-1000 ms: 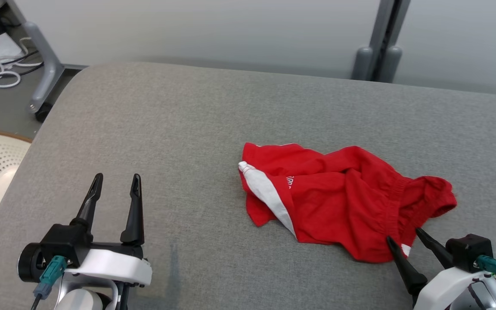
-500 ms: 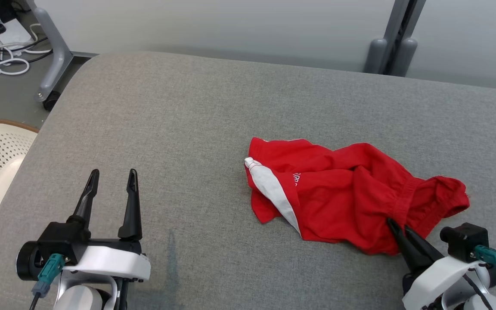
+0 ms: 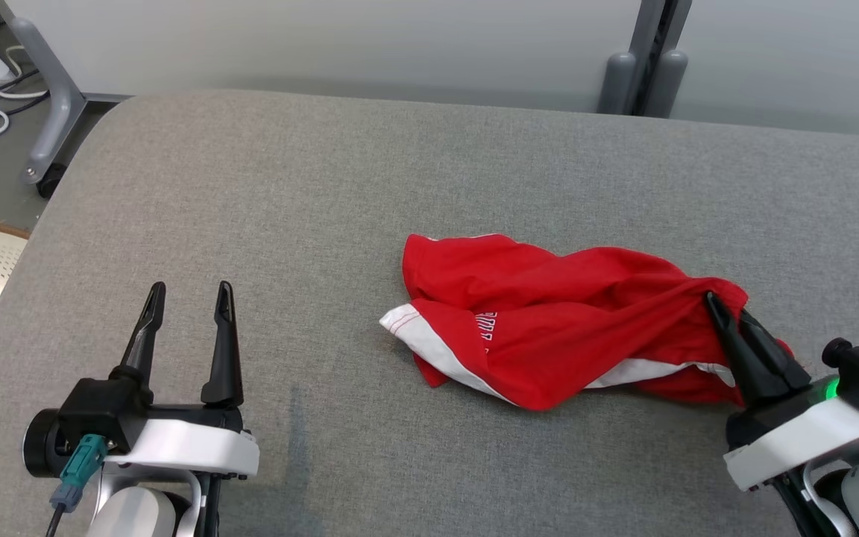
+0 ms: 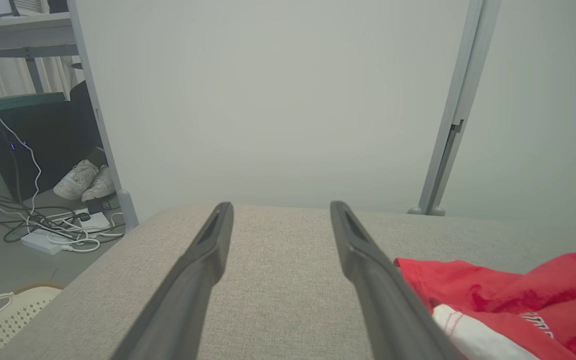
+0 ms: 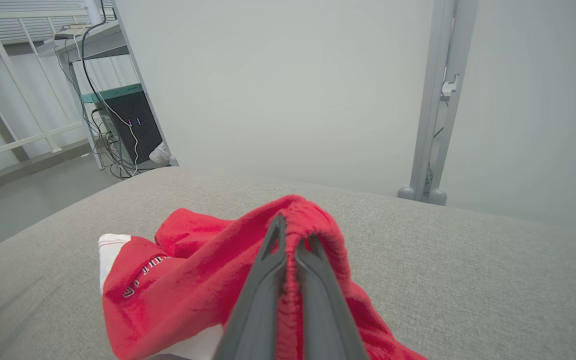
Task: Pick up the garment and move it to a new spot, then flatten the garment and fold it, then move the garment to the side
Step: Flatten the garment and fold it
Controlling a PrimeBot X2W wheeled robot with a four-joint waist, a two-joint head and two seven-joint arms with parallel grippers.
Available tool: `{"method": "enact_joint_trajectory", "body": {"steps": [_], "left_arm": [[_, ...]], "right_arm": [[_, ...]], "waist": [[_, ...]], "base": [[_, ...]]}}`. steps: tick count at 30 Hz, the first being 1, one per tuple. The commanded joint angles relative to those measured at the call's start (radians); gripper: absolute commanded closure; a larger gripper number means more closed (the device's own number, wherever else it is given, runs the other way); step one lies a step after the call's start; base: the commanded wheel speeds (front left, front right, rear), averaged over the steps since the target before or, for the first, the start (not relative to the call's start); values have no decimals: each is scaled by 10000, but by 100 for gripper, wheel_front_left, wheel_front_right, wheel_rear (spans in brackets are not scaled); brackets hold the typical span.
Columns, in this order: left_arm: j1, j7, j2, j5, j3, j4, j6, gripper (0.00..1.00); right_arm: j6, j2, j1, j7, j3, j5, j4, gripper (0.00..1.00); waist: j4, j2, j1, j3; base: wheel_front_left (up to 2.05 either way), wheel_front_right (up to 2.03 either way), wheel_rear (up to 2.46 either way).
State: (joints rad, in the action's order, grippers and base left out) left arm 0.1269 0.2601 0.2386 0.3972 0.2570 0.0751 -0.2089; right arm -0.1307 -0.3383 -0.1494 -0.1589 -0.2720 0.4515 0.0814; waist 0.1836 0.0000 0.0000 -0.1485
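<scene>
Garment (image 3: 549, 321) runs left-to-right, right fingers (image 3: 728, 347) pinching its right end, left fingers (image 3: 224, 335) wide, empty.

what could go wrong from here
1. The right jaws pinch only a small bunch of the red garment at one edge; it may slip out when lifted.
2. Most of the cloth lies crumpled on the grey table, so a one-point lift may drag and twist it; the left jaws stand open, apart from it.
</scene>
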Motion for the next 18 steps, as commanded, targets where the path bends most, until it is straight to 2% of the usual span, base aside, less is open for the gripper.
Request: {"method": "enact_joint_trajectory", "body": {"steps": [1,8,18], "left_arm": [[173,39,20,-75,-6,-15,30,0],[656,43,-238,-206,80,-18,139,0],[1320,49,-844,-585,95,126,468,0]], "right_arm": [[-2,-83,-175,17,73,62,96,100],[-2,-472,-1464,38,163,598,1123,100],[-2,-1162,-3672,-39,-883,1675,3541,100]], "waist": [[50,0,0,-127],[350,0,0,-1051],[750,0,0,-1950]], "base": [[0,0,0],[0,0,0],[0,0,0]]}}
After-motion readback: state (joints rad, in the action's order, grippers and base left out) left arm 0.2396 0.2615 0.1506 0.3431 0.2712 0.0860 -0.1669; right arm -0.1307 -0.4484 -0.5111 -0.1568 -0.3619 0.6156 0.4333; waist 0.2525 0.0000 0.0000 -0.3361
